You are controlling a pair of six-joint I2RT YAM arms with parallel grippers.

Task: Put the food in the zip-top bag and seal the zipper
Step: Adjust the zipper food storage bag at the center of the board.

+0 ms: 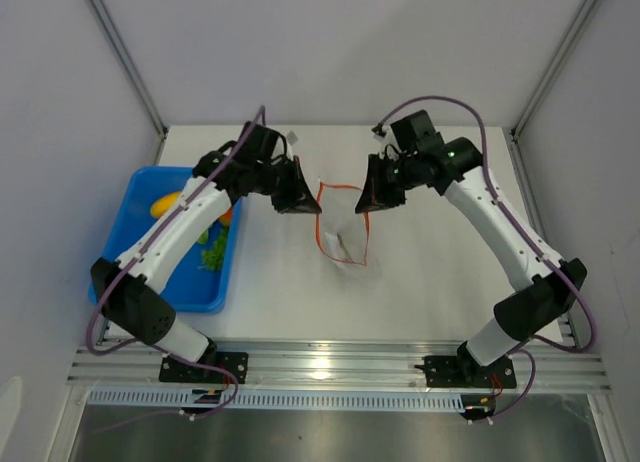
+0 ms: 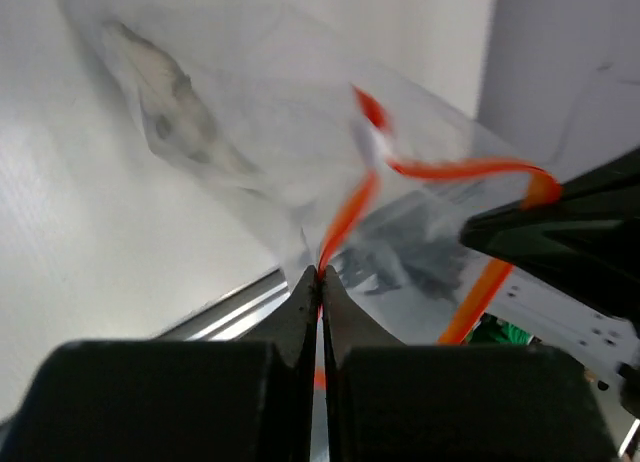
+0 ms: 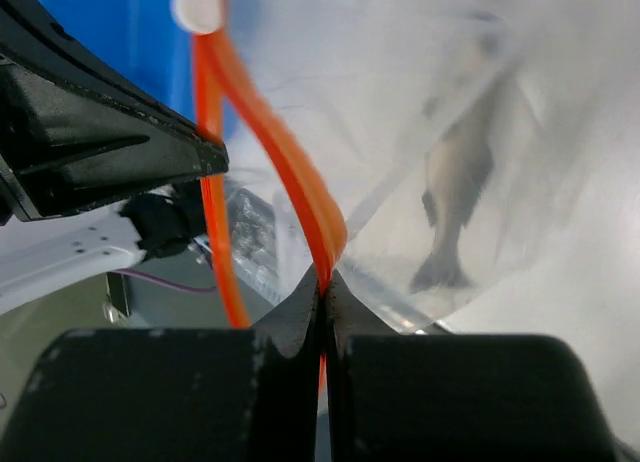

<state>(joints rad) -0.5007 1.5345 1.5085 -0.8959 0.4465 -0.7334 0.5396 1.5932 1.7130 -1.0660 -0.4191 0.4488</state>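
The clear zip-top bag (image 1: 345,237) hangs between my two grippers with its mouth held apart. Its orange-red zipper (image 1: 320,222) runs along both mouth edges. My left gripper (image 1: 312,208) is shut on the left end of the zipper (image 2: 350,212). My right gripper (image 1: 364,206) is shut on the right end (image 3: 305,192). Food lies in the blue tray (image 1: 140,282) at left: a yellow fruit (image 1: 165,204), a red-orange piece (image 1: 229,217) and green leafy bits (image 1: 212,254). The left arm hides part of the tray. A pale, fish-shaped item is inside the bag (image 3: 470,132).
The bag's bottom hangs crumpled above the white table (image 1: 420,282). A white slider tab (image 3: 197,7) sits on the zipper. Walls with grey posts (image 1: 125,57) stand at the back corners. A metal rail (image 1: 330,362) runs along the near edge.
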